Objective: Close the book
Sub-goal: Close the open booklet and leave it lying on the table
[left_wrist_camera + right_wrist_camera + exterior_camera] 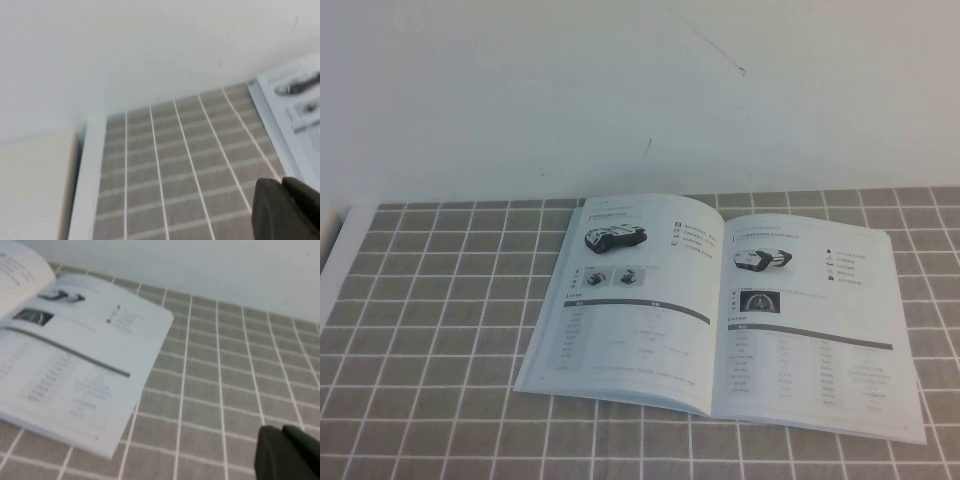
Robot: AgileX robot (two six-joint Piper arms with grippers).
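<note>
1. Grey checked tablecloth (440,330), ruled with white grid lines, is covering the table, and a book (720,310) is lying open on it, face up and flat.
2. The book's left page (630,300) is showing photographs of a black-and-white machine above a table of print, while the right page (815,330) is carrying a similar layout. The print is too small to read.
3. The spine fold (718,300) is running down the middle of the book, with both pages bowing gently upward on either side of it.
4. A white wall (620,90) is rising behind the book, just past the far edge of the cloth.
5. The left gripper (286,210) is hanging over the cloth off the book's left side, apart from the book. Only a dark part of it is showing in the left wrist view, and whether it is open or closed cannot be told.
6. The right gripper (287,452) is hanging over the cloth off the book's right side, likewise apart from the book. Only a dark part of it is showing in the right wrist view, and whether it is open or closed cannot be told.
7. A bare white table edge (86,180) is showing beyond the cloth, further out from the book's left side.
</note>
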